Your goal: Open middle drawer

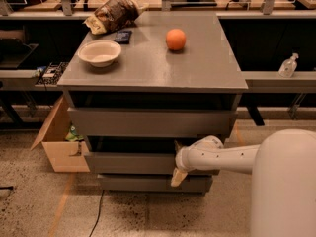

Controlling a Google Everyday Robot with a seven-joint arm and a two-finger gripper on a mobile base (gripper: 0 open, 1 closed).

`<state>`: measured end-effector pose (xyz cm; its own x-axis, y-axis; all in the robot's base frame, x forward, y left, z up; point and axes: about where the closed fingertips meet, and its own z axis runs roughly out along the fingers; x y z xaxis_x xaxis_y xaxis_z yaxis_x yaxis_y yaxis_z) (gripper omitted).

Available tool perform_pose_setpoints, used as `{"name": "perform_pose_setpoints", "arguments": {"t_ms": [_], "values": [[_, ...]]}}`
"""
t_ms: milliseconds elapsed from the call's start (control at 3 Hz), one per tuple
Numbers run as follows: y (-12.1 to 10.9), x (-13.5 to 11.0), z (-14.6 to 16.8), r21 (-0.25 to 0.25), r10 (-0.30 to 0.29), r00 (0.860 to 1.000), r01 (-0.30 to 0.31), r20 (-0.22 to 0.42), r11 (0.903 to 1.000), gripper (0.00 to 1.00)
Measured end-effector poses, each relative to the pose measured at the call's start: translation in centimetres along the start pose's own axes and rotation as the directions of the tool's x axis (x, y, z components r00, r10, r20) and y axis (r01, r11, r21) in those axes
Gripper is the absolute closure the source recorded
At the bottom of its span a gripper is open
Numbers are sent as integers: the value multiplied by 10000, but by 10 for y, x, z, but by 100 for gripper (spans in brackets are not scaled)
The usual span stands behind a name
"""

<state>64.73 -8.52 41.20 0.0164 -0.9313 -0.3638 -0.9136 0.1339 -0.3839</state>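
Gripper [179,174]: against the right part of the middle drawer [128,163] front, at its upper edge (spread or closed: cannot tell). Drawer: second of three grey fronts. Handling: likely hook an edge firmly, then pull straight nearward, level.

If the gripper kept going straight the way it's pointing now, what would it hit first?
The gripper, at the middle drawer, points down and slightly left. It would likely meet the bottom drawer first, or the floor if it hangs in front of that; depth is unclear.
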Motion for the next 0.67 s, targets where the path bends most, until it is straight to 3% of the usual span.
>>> {"name": "perform_pose_setpoints", "arguments": {"t_ms": [667], "values": [[8, -1, 1, -258, 62, 10000, -62, -7, 9996, 0]]}}
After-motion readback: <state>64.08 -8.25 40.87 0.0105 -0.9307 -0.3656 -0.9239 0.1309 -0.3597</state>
